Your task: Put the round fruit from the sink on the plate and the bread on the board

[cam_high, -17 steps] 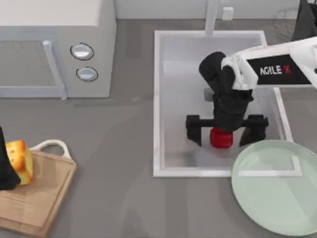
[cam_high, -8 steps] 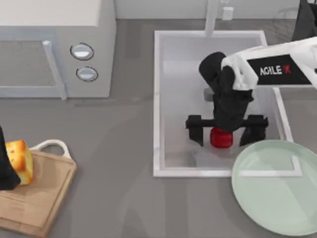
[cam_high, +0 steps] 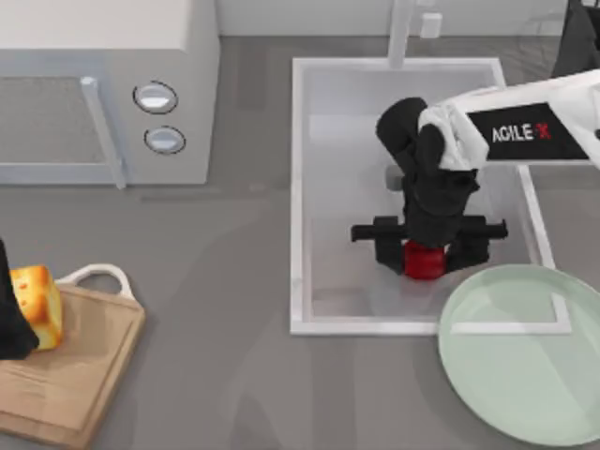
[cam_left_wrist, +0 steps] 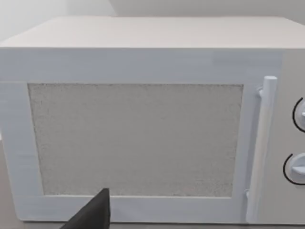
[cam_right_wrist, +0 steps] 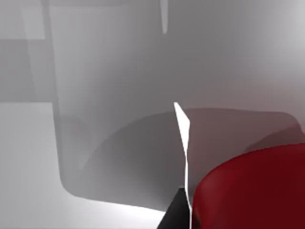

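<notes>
Grey countertop (cam_high: 234,281) carried a white microwave (cam_high: 103,89) at the far left and the white sink (cam_high: 309,187) right of centre, its faucet (cam_high: 401,33) rising at the far rim. Inside the basin, the right gripper (cam_high: 424,255) of an AgileX arm reached down from the right, its two black fingers (cam_high: 384,251) drawn in against either side of the round fruit (cam_high: 423,262), a small glossy red piece sitting on the sink floor toward the near right. From the right wrist camera, the red fruit (cam_right_wrist: 252,191) bulged close to the lens beside a dark fingertip (cam_right_wrist: 175,212). Just beyond the sink's near right corner, and overlapping its rim, lay the pale green plate (cam_high: 525,356), bare. At the near left of the table, the bread (cam_high: 39,302), golden with a browned crust, rested on the wooden board (cam_high: 70,375), whose white loop handle (cam_high: 94,274) pointed toward the microwave. Touching the loaf's left side stood the left gripper (cam_high: 11,319), black at the table's edge; whether its fingers were parted could not be told. Its wrist camera faced the microwave door (cam_left_wrist: 136,138).
</notes>
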You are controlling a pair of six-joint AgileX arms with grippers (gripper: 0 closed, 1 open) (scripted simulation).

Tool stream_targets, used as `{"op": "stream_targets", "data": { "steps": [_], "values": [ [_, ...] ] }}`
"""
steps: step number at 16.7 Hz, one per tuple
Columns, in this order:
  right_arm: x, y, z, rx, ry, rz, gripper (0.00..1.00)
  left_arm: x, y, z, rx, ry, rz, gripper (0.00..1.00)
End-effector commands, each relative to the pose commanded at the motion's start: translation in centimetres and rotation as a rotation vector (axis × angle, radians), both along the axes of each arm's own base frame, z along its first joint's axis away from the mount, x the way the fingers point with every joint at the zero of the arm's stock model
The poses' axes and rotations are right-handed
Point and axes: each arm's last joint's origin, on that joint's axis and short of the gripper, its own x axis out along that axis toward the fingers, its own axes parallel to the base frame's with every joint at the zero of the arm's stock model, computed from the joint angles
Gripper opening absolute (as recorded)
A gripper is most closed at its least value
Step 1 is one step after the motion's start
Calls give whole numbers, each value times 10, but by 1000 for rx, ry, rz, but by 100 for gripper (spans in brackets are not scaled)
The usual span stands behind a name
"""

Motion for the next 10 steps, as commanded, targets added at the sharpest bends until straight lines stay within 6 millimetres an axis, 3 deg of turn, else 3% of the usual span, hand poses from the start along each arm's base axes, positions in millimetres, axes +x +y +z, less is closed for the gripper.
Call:
{"op": "stream_targets", "data": {
  "steps": [8,9,10],
  "values": [
    [0,0,0,0,0,0,0,0,0,0,0,0,0,100],
    [5,0,26,0,-46,5,0,0,0,0,0,0,0,100],
    [5,0,27,0,-47,5,0,0,0,0,0,0,0,100]
  ]
}}
